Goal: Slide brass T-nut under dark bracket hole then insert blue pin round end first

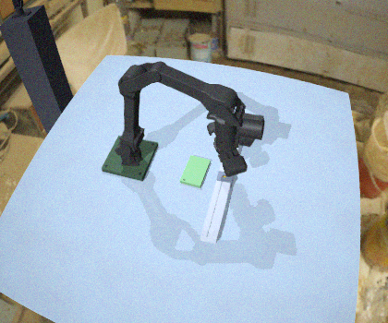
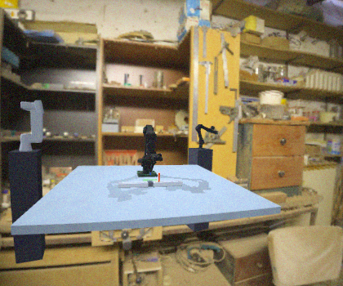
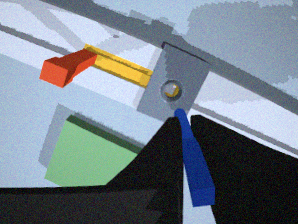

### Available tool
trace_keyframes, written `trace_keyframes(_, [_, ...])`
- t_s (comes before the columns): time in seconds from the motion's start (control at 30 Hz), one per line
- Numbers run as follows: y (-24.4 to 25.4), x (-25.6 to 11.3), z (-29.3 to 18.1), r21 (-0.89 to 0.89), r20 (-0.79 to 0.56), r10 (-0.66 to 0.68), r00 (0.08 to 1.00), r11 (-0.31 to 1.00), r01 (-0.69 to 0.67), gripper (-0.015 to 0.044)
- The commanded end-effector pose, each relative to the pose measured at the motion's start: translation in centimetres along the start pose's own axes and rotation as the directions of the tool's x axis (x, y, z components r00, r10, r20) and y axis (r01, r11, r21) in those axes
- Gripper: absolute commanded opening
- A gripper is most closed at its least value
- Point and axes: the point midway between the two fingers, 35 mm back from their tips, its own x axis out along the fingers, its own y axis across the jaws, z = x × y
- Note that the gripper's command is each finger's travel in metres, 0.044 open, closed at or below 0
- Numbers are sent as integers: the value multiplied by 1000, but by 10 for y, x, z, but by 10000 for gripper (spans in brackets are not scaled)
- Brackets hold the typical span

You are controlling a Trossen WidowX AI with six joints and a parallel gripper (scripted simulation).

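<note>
My gripper (image 3: 184, 125) (image 1: 234, 172) is shut on the blue pin (image 3: 194, 162), whose round end points ahead past the fingertips. In the wrist view that end appears just beside the near edge of the dark bracket (image 3: 189, 65) (image 2: 150, 184), short of its hole. The height gap cannot be told. The bracket straddles the aluminum rail (image 3: 237, 96) (image 1: 216, 212) (image 2: 130, 185). The brass T-nut (image 3: 120, 68) lies along the slot and reaches to the bracket, with brass showing through the hole. Its orange handle (image 3: 56, 72) (image 2: 158, 177) sticks up, free of the gripper.
The green tray (image 1: 196, 171) (image 3: 90, 155) lies between the arm's dark green base plate (image 1: 122, 167) and the rail; no pin shows on it. The upright handle stands to the left of the bracket in the wrist view. The arm hides the far part of the rail in the top view.
</note>
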Motion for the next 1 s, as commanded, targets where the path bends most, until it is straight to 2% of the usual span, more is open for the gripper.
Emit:
trace_keyframes(0.0, [-1, 3, 4, -10, 5, 2, 1000, 1000, -2, -150])
trace_keyframes(0.27, [3, 29, -8, 1, 5, 1, 1000, 1000, -1, -150])
trace_keyframes(0.97, [2, 30, -6, 0, 5, 2, 1000, 1000, -2, -150])
